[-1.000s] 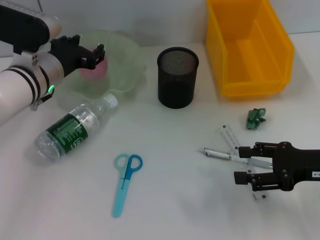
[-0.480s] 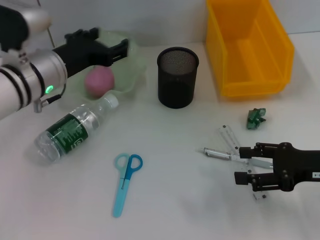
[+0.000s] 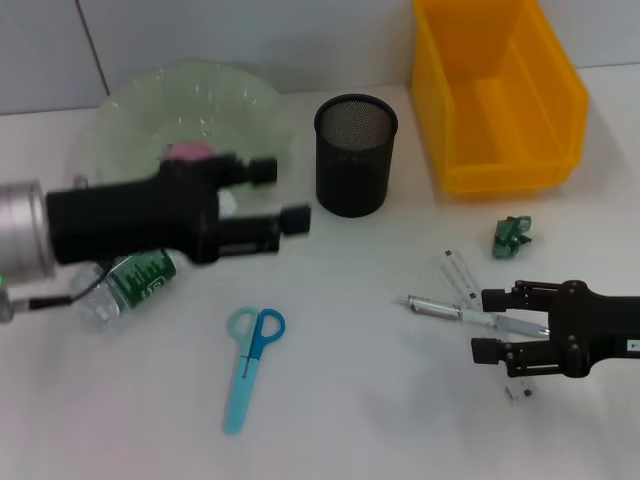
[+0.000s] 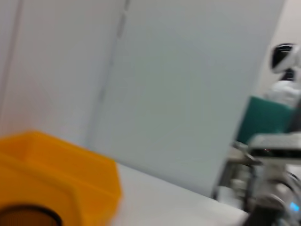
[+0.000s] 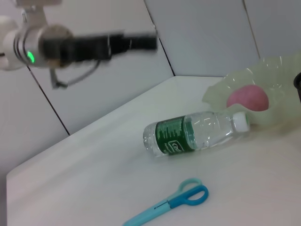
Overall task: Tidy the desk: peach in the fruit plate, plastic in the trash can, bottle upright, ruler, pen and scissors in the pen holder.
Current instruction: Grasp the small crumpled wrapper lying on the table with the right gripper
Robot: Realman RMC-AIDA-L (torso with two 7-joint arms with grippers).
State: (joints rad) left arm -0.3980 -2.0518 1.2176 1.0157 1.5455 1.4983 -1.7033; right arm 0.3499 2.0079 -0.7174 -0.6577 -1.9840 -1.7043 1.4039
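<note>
The pink peach [image 3: 188, 152] lies in the pale green fruit plate [image 3: 130, 100]. My left gripper [image 3: 284, 194] hangs open and empty in front of the plate, its arm covering much of the lying bottle [image 3: 135, 280]. The right wrist view shows the bottle [image 5: 193, 134] on its side next to the plate [image 5: 277, 80]. Blue scissors [image 3: 250, 360] lie flat near the front. My right gripper [image 3: 490, 325] is open low above the table, right beside the pen [image 3: 445, 308] and the clear ruler [image 3: 460, 272]. Green plastic [image 3: 512, 236] sits near the yellow trash can [image 3: 495, 95].
The black mesh pen holder [image 3: 355, 155] stands upright at the middle back, between the plate and the yellow can. The left wrist view shows the yellow can [image 4: 56, 179] and a wall behind the table.
My left gripper let the peach go into the plate, then swung right and forward over the bottle. The right gripper has hardly moved.
</note>
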